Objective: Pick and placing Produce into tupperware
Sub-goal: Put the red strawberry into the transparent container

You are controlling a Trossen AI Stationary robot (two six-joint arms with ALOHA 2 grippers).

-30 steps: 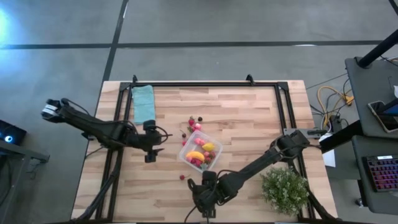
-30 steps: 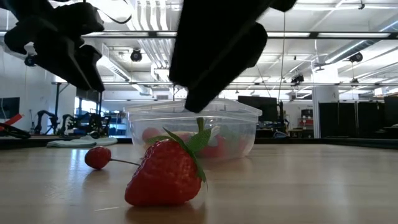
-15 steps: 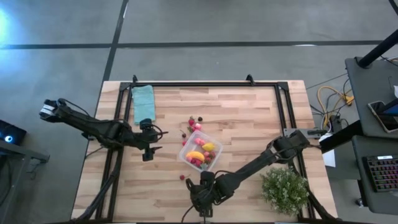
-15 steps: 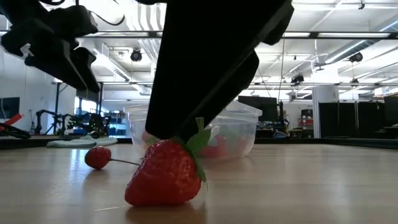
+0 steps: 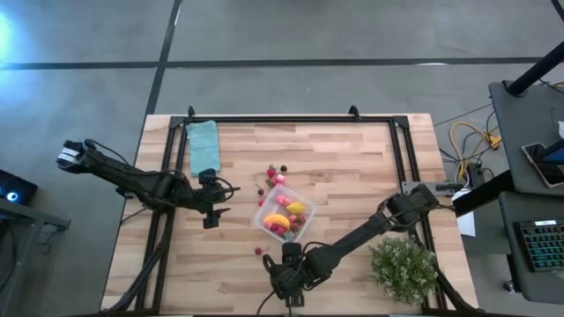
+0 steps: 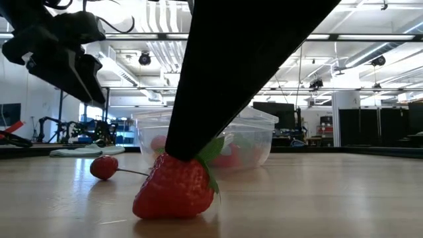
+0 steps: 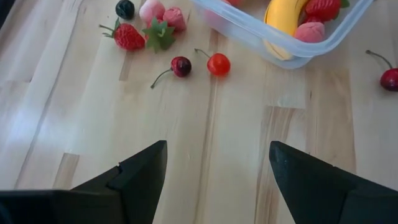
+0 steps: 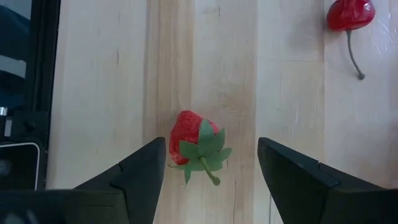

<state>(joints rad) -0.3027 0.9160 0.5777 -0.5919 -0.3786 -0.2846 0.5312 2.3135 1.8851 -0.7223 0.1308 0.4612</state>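
Strawberry (image 8: 194, 142) lies between my right pincer's (image 8: 211, 163) wide-open fingers near the worktop's front edge, leaves toward me; tupperware (image 5: 284, 213) just behind

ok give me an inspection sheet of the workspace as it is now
surface: wooden table, black frame rails along its edges
job's things: clear tub holding banana and red pieces; strawberry and cherry loose on the wood; more pieces beside the tub
clutter: teal cloth, potted plant
grippers: right gripper open, low astride the strawberry; left gripper open, over bare wood, holding nothing
cables: yellow cables off the table's right edge
surroundings: keyboard on a side desk
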